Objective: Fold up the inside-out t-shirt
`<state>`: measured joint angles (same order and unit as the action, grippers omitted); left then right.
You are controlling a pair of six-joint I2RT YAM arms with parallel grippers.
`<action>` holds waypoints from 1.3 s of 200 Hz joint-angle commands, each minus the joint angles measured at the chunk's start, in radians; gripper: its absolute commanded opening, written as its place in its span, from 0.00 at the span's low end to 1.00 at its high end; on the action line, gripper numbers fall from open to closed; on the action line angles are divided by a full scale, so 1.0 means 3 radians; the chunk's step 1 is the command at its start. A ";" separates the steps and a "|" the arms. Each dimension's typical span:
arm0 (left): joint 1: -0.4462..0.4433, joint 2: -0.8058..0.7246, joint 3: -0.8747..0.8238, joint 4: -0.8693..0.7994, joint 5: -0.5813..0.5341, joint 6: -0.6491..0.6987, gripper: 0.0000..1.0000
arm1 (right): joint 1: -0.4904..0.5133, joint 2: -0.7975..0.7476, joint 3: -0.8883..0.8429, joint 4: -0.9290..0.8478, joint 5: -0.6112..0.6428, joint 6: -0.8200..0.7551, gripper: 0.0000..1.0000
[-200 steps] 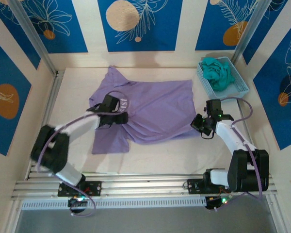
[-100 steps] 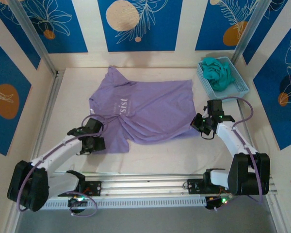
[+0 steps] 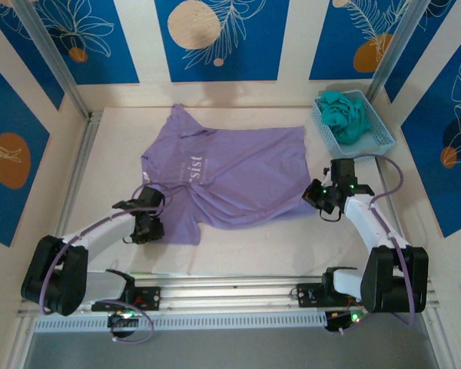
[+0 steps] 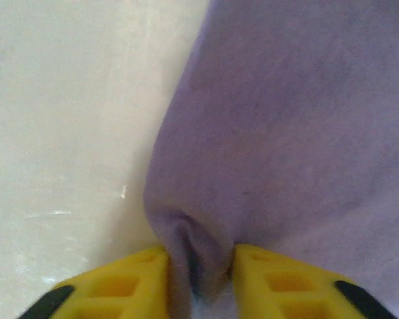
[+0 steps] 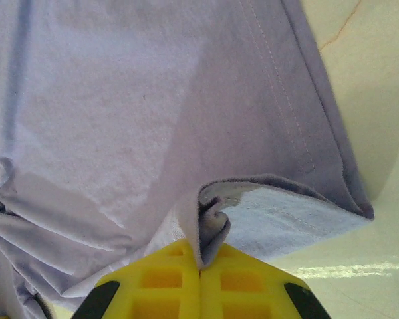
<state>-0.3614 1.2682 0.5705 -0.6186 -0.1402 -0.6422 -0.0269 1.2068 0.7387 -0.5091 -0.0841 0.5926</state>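
The lavender t-shirt [image 3: 242,173] lies spread across the middle of the table, with its faint white print [image 3: 196,163] facing up. My left gripper [image 3: 150,228] is at the shirt's near-left corner. In the left wrist view its yellow fingers [image 4: 143,282] are closing on a bunched ridge of the purple fabric [image 4: 286,119]. My right gripper [image 3: 320,201] sits at the near-right corner. There its fingers [image 5: 163,286] press together on a curled fold of the hem [image 5: 213,222], which is lifted slightly off the table.
A light blue basket [image 3: 380,134] holding a teal-green garment [image 3: 346,111] stands at the back right. Blue patterned walls enclose the table on three sides. A metal rail [image 3: 230,296] runs along the near edge by the arm bases.
My left gripper has left the shirt's printed middle, swung down to the near-left corner and is closing on fabric there. The right gripper has barely moved.
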 commanded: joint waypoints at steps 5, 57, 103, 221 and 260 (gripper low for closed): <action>0.0007 -0.0009 -0.0168 0.0172 0.0258 -0.0034 0.12 | -0.0050 -0.0101 -0.0026 -0.0014 -0.0057 -0.0058 0.00; 0.0013 -0.0959 0.0693 -0.0193 -0.0369 0.0296 0.00 | -0.0269 -0.0371 0.0210 0.0161 -0.0241 -0.0040 0.00; 0.0013 -0.1101 0.2493 -0.0162 -0.0662 0.1015 0.00 | -0.0436 -0.0436 0.1261 0.0002 -0.0355 -0.0107 0.00; 0.0010 -0.0915 0.5244 -0.0278 -0.0668 0.1900 0.00 | -0.0555 -0.0817 0.4503 -0.1749 0.0342 -0.0728 0.00; 0.0003 -0.0205 0.5494 0.0092 -0.1333 0.2508 0.00 | -0.0555 -0.0493 0.4670 -0.1620 0.0441 -0.0823 0.00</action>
<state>-0.3603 1.0409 2.2066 -0.6468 -0.3794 -0.0383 -0.1856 0.9493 2.1677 -0.9600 -0.0269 0.3889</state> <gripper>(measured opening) 0.039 0.041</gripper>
